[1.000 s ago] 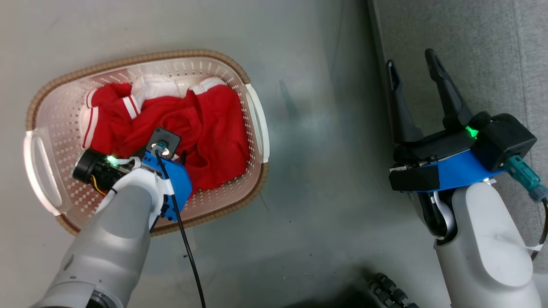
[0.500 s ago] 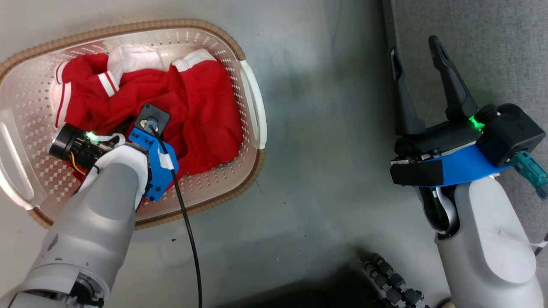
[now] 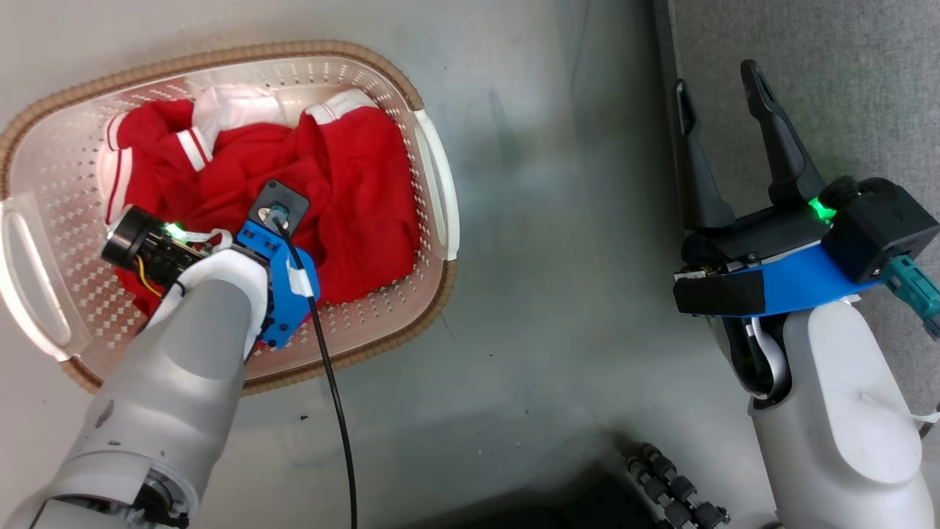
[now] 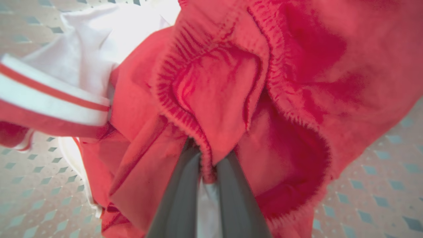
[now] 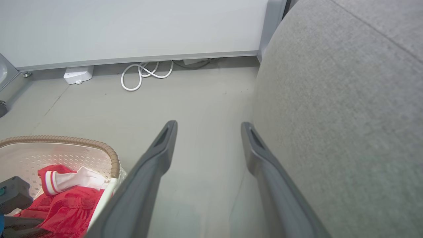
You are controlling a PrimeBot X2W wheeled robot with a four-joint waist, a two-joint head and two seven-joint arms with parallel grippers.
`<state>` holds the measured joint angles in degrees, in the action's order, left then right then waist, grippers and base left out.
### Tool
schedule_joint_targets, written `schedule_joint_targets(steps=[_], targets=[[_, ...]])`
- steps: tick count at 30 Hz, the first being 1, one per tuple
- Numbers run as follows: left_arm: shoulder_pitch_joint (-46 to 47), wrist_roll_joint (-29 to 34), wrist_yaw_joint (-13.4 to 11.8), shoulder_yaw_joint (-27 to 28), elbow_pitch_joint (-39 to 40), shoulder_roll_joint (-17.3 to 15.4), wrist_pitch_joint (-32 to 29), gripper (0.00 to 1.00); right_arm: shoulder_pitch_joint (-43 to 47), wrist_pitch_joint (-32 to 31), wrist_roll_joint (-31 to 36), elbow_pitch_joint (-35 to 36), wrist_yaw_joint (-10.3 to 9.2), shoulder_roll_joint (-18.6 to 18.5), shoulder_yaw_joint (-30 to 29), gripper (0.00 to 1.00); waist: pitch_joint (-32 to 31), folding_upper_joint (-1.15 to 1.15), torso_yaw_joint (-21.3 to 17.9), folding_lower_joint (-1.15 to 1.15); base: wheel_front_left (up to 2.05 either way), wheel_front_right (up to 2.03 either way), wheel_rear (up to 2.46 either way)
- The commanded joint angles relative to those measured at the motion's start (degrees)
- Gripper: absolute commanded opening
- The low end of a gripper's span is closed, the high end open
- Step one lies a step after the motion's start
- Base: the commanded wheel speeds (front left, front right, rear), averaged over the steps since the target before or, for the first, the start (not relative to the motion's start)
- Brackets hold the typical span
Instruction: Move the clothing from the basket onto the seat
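The clothing (image 3: 352,198), red garments with white striped trim, lies bunched in the cream basket (image 3: 242,53) on the floor at the left. My left arm reaches down into the basket. In the left wrist view my left gripper (image 4: 207,158) is shut on a ribbed fold of the red clothing (image 4: 297,66). My right gripper (image 3: 718,79) hangs open and holds nothing, over the floor just beside the grey seat (image 3: 830,88). In the right wrist view its open fingers (image 5: 165,142) stand left of the seat (image 5: 347,99), with the basket (image 5: 99,145) at the lower left.
Bare grey floor separates the basket from the seat. A black cable (image 3: 330,397) trails from my left wrist. A black ribbed hose (image 3: 668,485) lies at the bottom edge. A white cable coil (image 5: 145,74) and a small white box (image 5: 77,74) sit by the far wall.
My left gripper has closed on a fold of the red clothing inside the basket. The head camera shifted, so the whole picture slid. The right gripper stays open beside the seat.
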<state>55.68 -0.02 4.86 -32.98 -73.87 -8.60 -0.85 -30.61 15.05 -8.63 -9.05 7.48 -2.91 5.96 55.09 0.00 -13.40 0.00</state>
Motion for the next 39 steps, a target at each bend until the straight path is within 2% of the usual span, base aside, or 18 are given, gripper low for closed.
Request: schedule_joint_targets(steps=[1,13,18,26,32,39], targets=[[-0.16,-0.61,0.12,-0.12,0.02,0.43,0.76,0.00,-0.50,0.20,0.41,-0.32,0.03,0.04,-0.32,1.00,-1.18,0.00,0.56,0.00,0.00,0.00,0.00],[-3.06,-3.83,1.90,-1.19,0.66,5.01,10.85,0.00,2.53,0.20,1.47,-1.69,0.03,-1.58,-1.18,1.00,-10.67,0.00,5.01,0.00,0.00,0.00,0.00],[-5.27,-6.36,2.32,-1.44,2.05,5.67,13.83,0.00,4.29,0.20,1.59,-2.38,0.03,-2.22,-1.10,1.00,-15.73,0.00,6.93,0.00,0.00,0.00,0.00],[-11.11,-13.98,2.57,-2.98,10.26,5.72,15.95,0.00,7.77,0.20,1.94,-3.87,0.03,-2.89,-1.21,1.00,-23.56,0.00,9.42,0.00,0.00,0.00,0.00],[-13.77,-17.16,0.49,-2.98,17.67,5.72,16.09,0.00,10.46,0.20,2.14,-4.56,0.03,-3.22,-1.40,1.00,-28.47,0.00,11.01,0.00,0.00,0.00,0.00],[-16.18,-16.47,-1.01,-1.16,25.66,5.72,16.12,0.00,13.82,0.20,2.23,-5.56,0.03,-2.84,-1.61,1.00,-34.65,0.00,12.21,0.00,0.00,0.00,0.00]])
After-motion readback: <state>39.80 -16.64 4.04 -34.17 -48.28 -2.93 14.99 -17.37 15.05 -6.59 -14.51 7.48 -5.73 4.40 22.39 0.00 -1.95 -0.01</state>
